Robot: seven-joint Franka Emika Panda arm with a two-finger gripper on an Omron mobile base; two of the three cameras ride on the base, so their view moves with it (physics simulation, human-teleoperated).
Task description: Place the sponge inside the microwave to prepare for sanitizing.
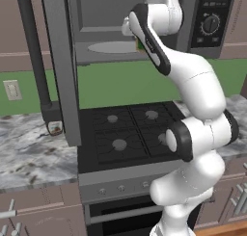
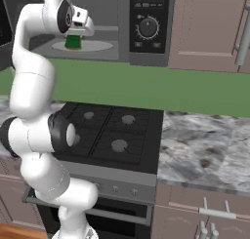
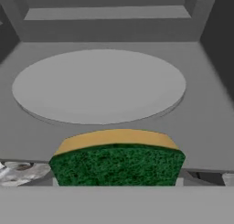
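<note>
The microwave (image 1: 103, 11) hangs above the stove with its door (image 1: 60, 61) swung wide open to the left. Its grey interior holds a round plate (image 3: 98, 86), which also shows at the oven's floor (image 2: 95, 46). My gripper (image 2: 75, 37) is at the oven's mouth, shut on the sponge (image 2: 74, 42). The sponge (image 3: 117, 161) hangs just over the front lip of the cavity, short of the plate, green scrubbing layer toward the camera and yellow edge above. In the left base view my forearm hides all but a sliver of the sponge (image 1: 140, 45).
The microwave's dial panel (image 2: 148, 21) is right of the cavity. Below is the black four-burner stove (image 1: 128, 131). A small cup or bowl stands on the marble counter beside the open door's long handle (image 1: 34, 52). More counter (image 2: 205, 150) lies right of the stove.
</note>
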